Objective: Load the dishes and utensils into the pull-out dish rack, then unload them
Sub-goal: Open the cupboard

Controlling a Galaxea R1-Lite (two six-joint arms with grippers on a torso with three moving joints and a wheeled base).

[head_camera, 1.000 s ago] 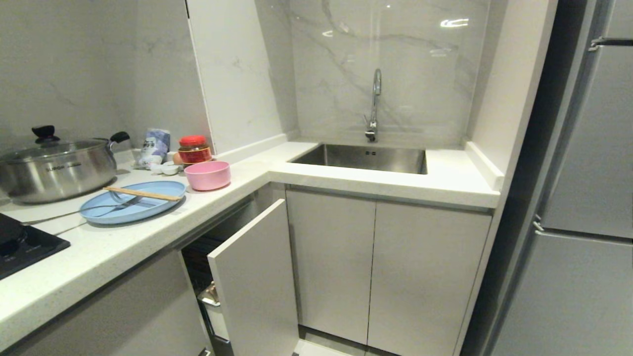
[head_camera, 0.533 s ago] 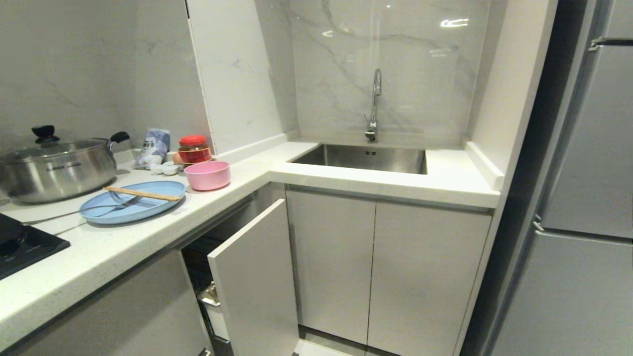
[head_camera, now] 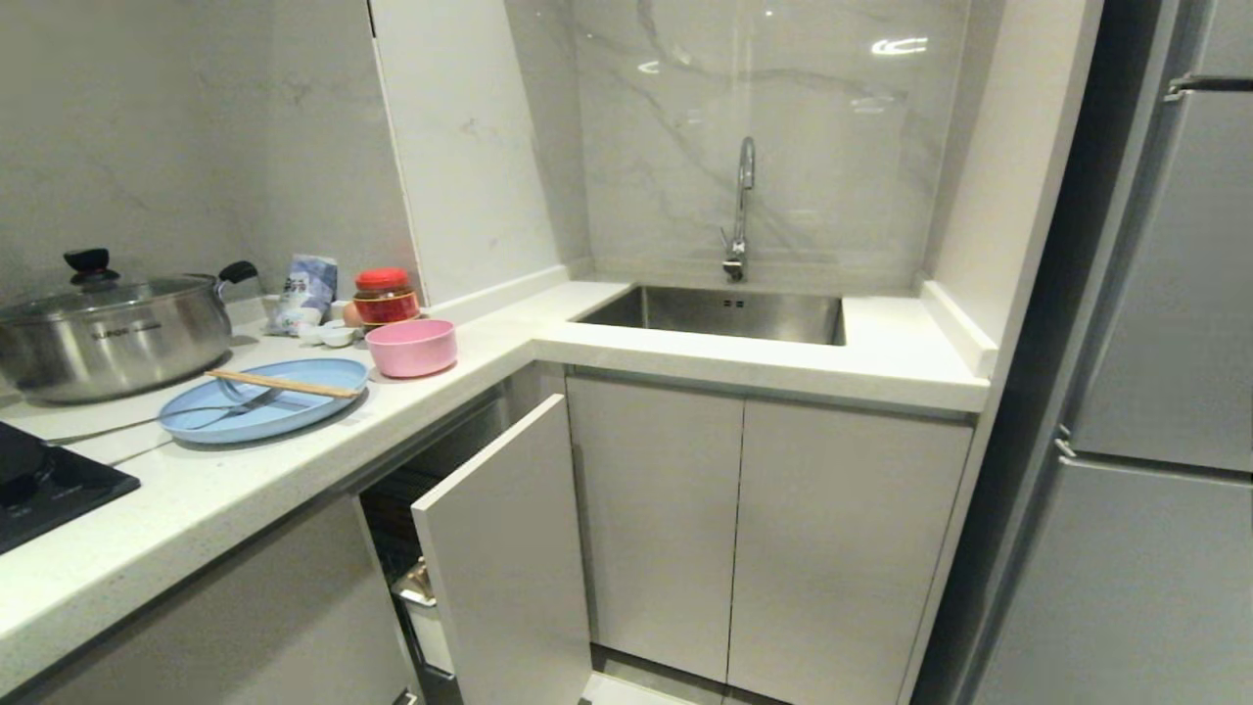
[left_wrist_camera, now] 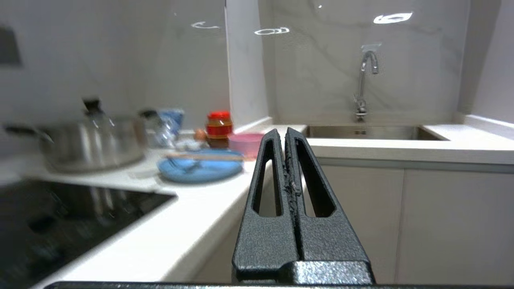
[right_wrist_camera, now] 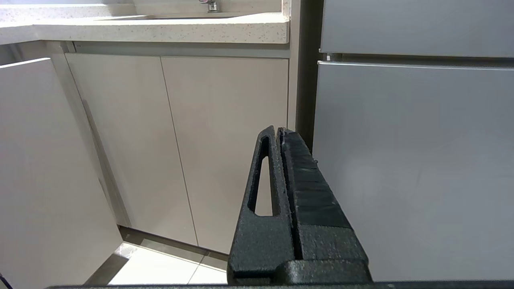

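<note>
**Sizing up the dishes before first contact**

Sitting on the counter (head_camera: 294, 470), left of the sink (head_camera: 724, 313): blue plate (head_camera: 259, 411), chopsticks (head_camera: 284, 384) laid across its rim, fork (head_camera: 230, 406) lying in its well, pink bowl (head_camera: 411, 347) just beside the plate toward the sink. Steel pot (head_camera: 108, 333) stands behind the plate. Rack (head_camera: 499, 548) below the counter, drawn partly out; only its white front and a corner of the bin show.

Left end effector (left_wrist_camera: 285, 134) pressed closed, empty, raised level with the counter edge and pointed toward the dishes, well apart from them. Right end effector (right_wrist_camera: 279, 132) also closed and empty, low, facing the cupboard doors and fridge (right_wrist_camera: 413, 160).

Handling, by judgement:
- Plate: rigid, smooth, likely slick; shallow rim is the only purchase. Pinch at the near edge. Utensils must come off first or they will slide.
- Bowl: light, matte, better grip; take one wall, a finger inside and one outside.
- Chopsticks: very light, thin, prone to roll apart; pinch both together near mid-length.
- Fork: stiff, smooth metal, lying flat; hard to get under. Handle is the place.
</note>
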